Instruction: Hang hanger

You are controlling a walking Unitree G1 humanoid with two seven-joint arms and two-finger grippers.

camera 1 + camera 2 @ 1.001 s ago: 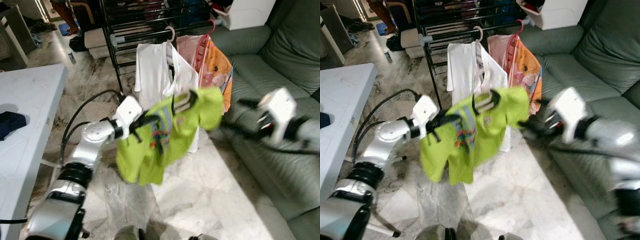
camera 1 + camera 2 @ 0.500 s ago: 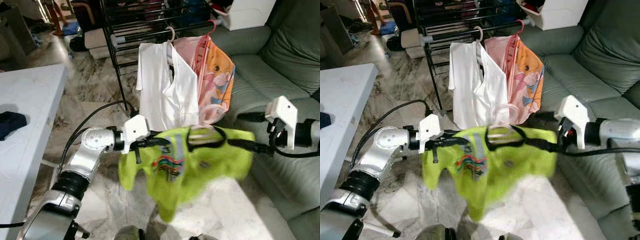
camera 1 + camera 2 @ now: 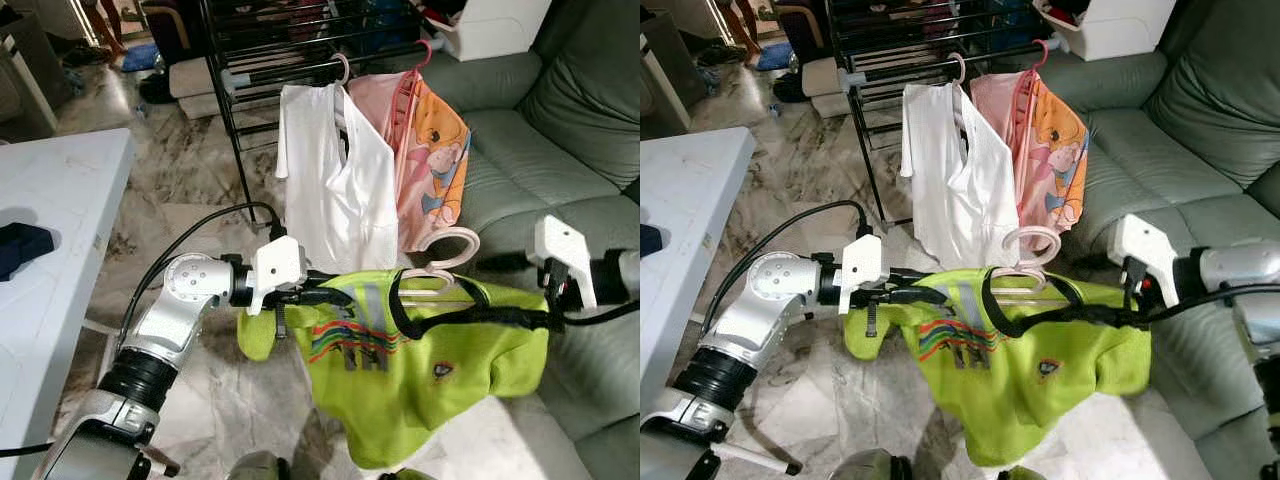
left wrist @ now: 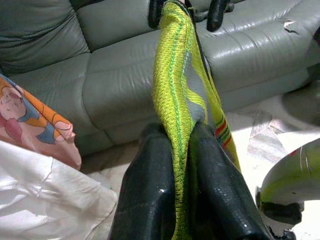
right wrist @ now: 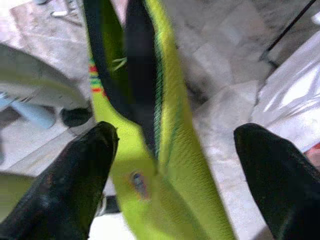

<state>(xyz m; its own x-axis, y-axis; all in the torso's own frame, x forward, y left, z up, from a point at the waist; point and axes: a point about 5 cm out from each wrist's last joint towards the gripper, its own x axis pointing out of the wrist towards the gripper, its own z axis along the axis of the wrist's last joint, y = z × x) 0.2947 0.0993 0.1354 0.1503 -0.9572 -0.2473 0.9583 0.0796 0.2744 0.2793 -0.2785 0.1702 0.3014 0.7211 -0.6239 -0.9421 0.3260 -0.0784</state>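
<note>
Left gripper (image 4: 182, 150) clamped on lime shirt's (image 3: 420, 370) shoulder, pink hanger (image 3: 440, 262) inside collar just beyond its fingertips, right gripper (image 5: 180, 165) spread wide at shirt's far end, clothes rack (image 3: 300, 60) behind.

White table (image 3: 60, 200); dark cloth (image 3: 18, 246) lying on it

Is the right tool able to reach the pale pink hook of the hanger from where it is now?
Probably yes. The pale pink hanger hook stands free above the lime green shirt, and the open right tool sits off to its right; only shirt fabric lies between.
</note>
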